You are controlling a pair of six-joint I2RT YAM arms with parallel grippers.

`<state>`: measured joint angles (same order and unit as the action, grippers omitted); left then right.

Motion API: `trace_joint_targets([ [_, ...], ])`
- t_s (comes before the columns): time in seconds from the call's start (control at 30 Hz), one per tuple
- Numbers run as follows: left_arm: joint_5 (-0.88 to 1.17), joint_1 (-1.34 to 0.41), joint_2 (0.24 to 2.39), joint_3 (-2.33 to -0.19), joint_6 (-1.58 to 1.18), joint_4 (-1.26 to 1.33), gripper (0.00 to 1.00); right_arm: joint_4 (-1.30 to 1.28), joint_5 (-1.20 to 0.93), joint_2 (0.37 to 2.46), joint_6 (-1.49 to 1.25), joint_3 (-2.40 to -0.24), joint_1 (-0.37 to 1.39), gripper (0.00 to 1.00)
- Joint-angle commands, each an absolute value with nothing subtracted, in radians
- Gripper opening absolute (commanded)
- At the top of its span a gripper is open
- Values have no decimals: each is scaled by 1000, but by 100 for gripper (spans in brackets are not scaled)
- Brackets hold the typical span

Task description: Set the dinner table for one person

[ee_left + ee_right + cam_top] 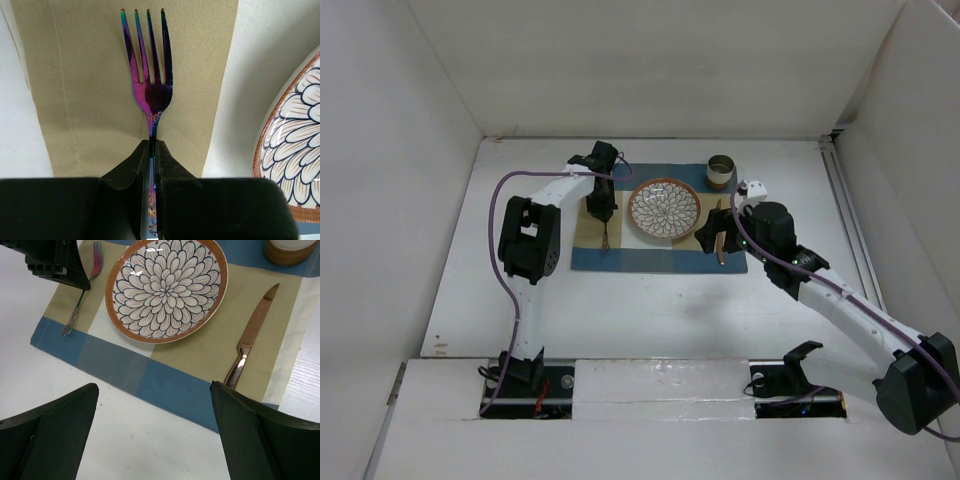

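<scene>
Looking down from above, the top external view shows the white table [650, 310] filling the floor of the white-walled enclosure, with both arm bases at its near edge. A blue-and-tan checked placemat [620, 262] lies toward the far side of the table. On it sit a petal-patterned plate [664, 208] at the centre, a fork [606, 236] to the left, a knife [722, 240] to the right and a cup [722, 170] at the far right corner. The left tool [601, 212] is over the fork and the right tool [712, 235] is beside the knife. Neither tool's opening can be read at this scale.

Left wrist view: the left tool [152, 147] is closed on the neck of the fork [152, 90], its two fingers pressed against the handle. The iridescent purple-blue tines point away over a tan panel of the placemat [90, 75]. The orange rim of the plate [295, 150] enters at the right, apart from the fork. Only this view shows the grip itself.

Right wrist view: the fingers of the right tool [154, 390] stand wide apart with nothing between them, above the near blue edge of the placemat [175, 385] and the bare table [100, 440]. The copper knife [252, 337] lies on a tan panel just beside the plate [166, 287], not touching it, its tip pointing toward the cup [290, 250]. The left tool [55, 262] appears in the upper left, on the fork [80, 305].
</scene>
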<state>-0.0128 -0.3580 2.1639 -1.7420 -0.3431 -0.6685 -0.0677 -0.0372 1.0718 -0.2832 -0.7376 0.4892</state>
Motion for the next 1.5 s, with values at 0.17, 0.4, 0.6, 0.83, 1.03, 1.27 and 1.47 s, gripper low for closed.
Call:
trace_joint_targets([
  [0.17,-2,-359,2146,-1720,-360,-664,0,-31,-57,1075,-276,-741,482,100],
  [0.4,21,-359,2146,-1701,-360,-664,2,-31,-57,1066,-276,-741,482,100],
  [0.6,21,-359,2137,-1692,-370,-664,29,-31,-48,1075,-276,-741,482,100],
  [0.83,-52,-359,2071,-1683,-399,-676,64,-31,-57,1066,-276,-741,482,100],
  [1.03,-201,-359,1938,-1660,-442,-707,100,-98,-23,1020,-285,-788,482,100],
  [1.27,-386,-347,1706,-1623,-552,-749,100,-478,207,879,-285,-1018,482,100],
  [1.47,-514,-319,1255,-1462,-601,-658,100,-836,411,723,-276,-1253,482,100],
])
